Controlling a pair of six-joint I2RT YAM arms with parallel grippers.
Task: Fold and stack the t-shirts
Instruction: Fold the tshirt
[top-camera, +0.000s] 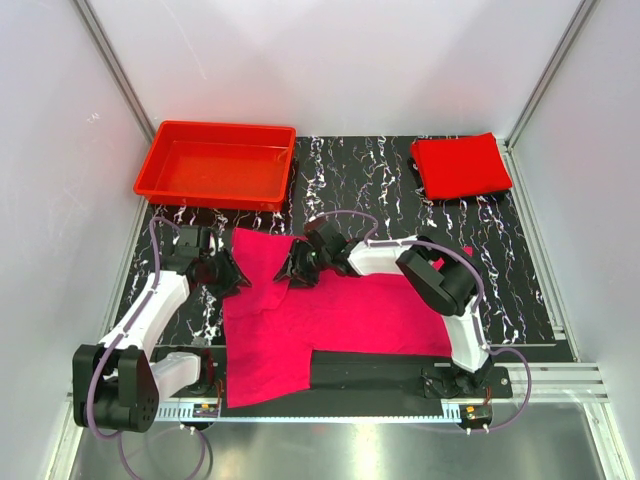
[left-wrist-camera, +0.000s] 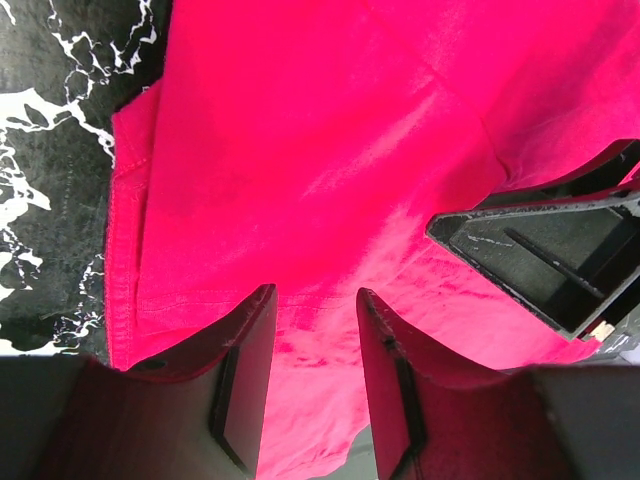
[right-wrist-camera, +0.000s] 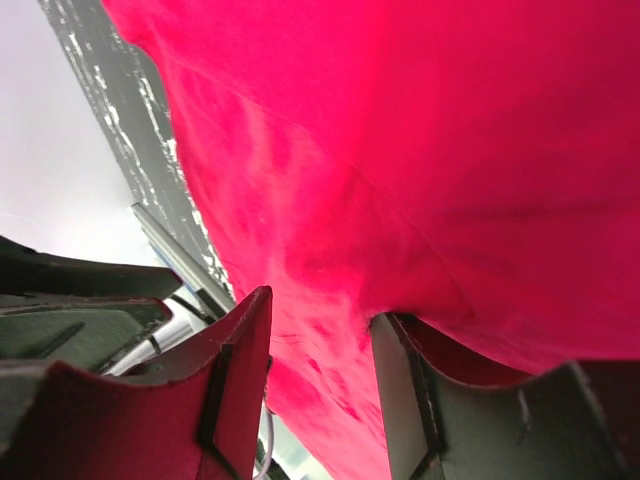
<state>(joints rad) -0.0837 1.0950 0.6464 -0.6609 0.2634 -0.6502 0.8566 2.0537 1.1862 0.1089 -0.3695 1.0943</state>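
The magenta-pink t-shirt (top-camera: 340, 315) lies spread on the black marbled table, with its top left part between the two grippers. My left gripper (top-camera: 228, 272) is at the shirt's upper left edge. Its jaws are apart and low over the cloth (left-wrist-camera: 330, 130) in the left wrist view (left-wrist-camera: 315, 291). My right gripper (top-camera: 298, 268) is at the shirt's upper edge with its jaws apart (right-wrist-camera: 320, 305). The pink cloth (right-wrist-camera: 420, 130) drapes over its right finger (right-wrist-camera: 400, 380). The red t-shirt (top-camera: 460, 167) lies folded at the back right.
A rigid red tray (top-camera: 160, 165) stands at the back left. White walls enclose the table on three sides. The right gripper's black fingers (left-wrist-camera: 550, 260) show in the left wrist view, close to my left gripper. A metal rail (top-camera: 400, 405) runs along the front edge.
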